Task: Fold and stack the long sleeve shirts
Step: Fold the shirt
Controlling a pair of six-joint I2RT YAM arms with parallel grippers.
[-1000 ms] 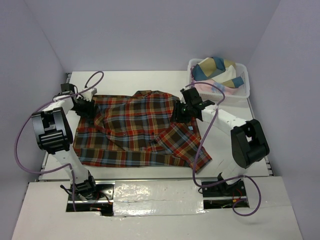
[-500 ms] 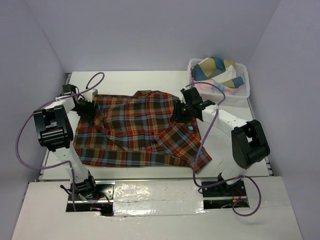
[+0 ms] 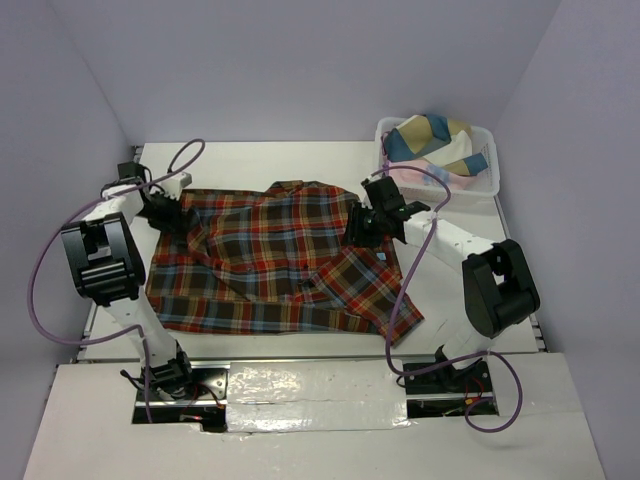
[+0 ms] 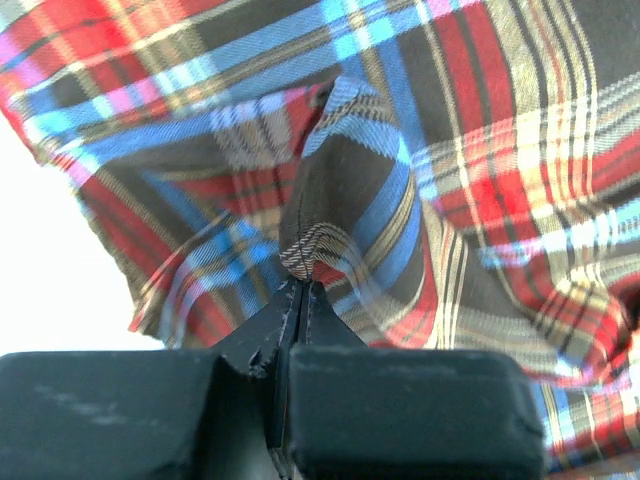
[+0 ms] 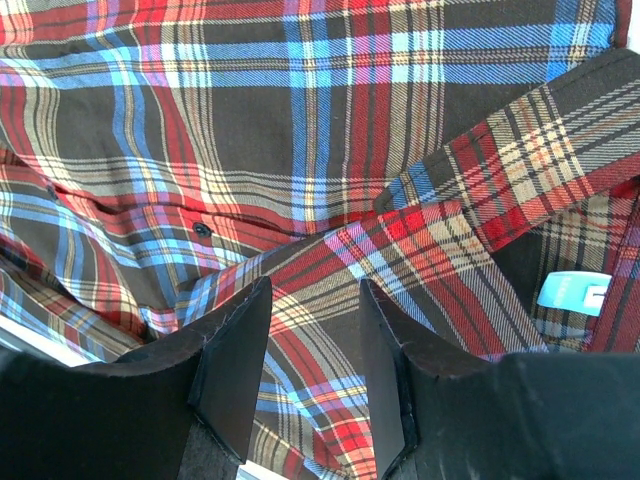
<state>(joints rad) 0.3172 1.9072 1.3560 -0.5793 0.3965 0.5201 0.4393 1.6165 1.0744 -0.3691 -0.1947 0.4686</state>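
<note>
Left claw [image 4: 300, 290] tight on plaid shirt [image 3: 270, 260], right claw [image 5: 313, 292] agape; patchwork cloth [image 3: 432, 140] in basket [image 3: 488, 182].

shirt [image 3: 270, 255]: plaid, red-orange/dk brown/blue w/ thin tan lines; lt-blue tag [image 5: 572, 292] | basket [image 3: 465, 186]: white; cloth [image 3: 435, 140] in it: blue/cream/tan patches | cables [image 3: 30, 288]: purple | table [image 3: 250, 160]: white | arms [image 3: 445, 237]: white w/ blk joints
</note>
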